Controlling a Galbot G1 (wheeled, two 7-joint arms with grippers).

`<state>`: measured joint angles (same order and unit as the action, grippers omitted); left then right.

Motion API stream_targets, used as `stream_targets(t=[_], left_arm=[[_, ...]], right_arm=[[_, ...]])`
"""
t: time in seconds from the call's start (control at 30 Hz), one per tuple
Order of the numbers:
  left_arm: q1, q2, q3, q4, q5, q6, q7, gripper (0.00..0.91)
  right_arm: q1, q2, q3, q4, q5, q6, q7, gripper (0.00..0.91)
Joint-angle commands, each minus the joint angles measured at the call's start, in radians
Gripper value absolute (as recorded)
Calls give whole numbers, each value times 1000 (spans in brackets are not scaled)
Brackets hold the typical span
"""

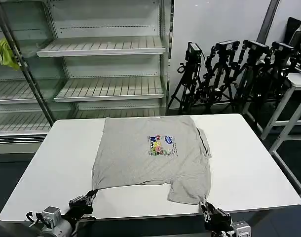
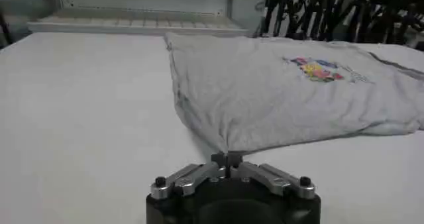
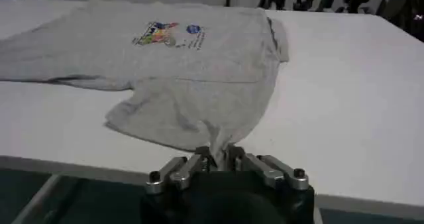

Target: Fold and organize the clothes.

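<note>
Shirt flat, print up | collar toward the right

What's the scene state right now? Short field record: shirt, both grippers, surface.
shirt: grey T-shirt spread on the table, chest print up, part folded over on the robot's right
left gripper: at the near table edge, jaws shut on the shirt's near-left corner
right gripper: at the near table edge, jaws shut on the shirt's near-right corner
table: white
background: shelves, tripods
</note>
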<state>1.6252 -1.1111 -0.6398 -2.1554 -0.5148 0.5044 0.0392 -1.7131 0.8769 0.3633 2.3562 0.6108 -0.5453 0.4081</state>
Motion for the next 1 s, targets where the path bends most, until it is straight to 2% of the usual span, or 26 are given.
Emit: stream_targets(t=[0.03,0.3,0.73,1.0], left_arm=[[3,1,-7,-3,13,-5,9,50],[37,27,-33,-33,22,-5,20,50],[191,131,-117,-103,12,-16,23,50],[258,156,-153,-154,12,-23,23,50]], right_arm=[[-5,-4,1,4,-17,9,-14,0],[-33,-30,41,38,-15,8,-17,0],[-201,-207,298,169,68,0,-11,0],[-293,-244,385,247,89,-11,4,0]])
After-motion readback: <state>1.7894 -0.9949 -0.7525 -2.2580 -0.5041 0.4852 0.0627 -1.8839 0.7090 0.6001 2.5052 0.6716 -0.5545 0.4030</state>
